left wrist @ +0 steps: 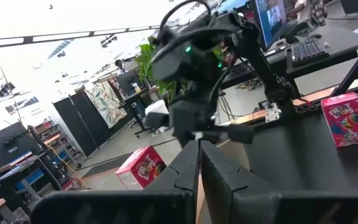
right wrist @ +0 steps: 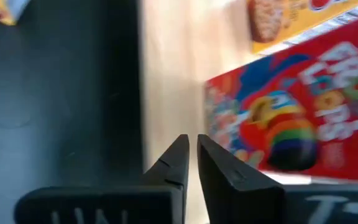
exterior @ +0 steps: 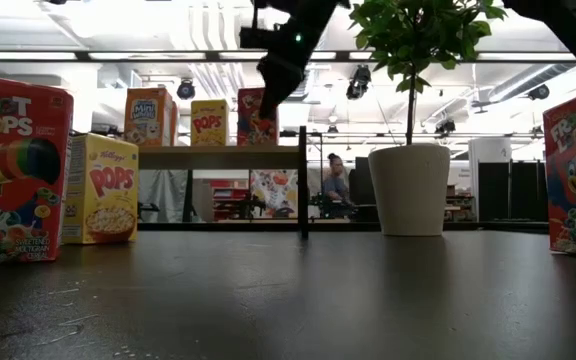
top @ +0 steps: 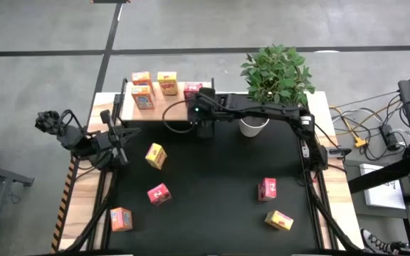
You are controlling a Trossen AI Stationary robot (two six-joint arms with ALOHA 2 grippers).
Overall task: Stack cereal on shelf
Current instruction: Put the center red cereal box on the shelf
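The shelf [top: 155,112] stands at the table's far left. Two orange cereal boxes [top: 142,89], a yellow one [top: 167,83] and a red one [top: 191,89] stand on it. My right gripper [right wrist: 191,146] hovers shut just above the shelf board [right wrist: 166,93], beside the red box [right wrist: 291,118], and points slantwise down with nothing between its fingers. In the low view it [exterior: 268,100] hangs in front of that red box [exterior: 251,125]. My left gripper [left wrist: 199,155] waits shut near the table's left edge [top: 122,139]. Several more cereal boxes lie loose on the black table.
On the table lie a yellow box [top: 156,155], a red box [top: 159,193], an orange box [top: 122,219], a red box [top: 267,188] and a yellow box [top: 279,220]. A potted plant [top: 272,78] stands right of the shelf, under my right arm.
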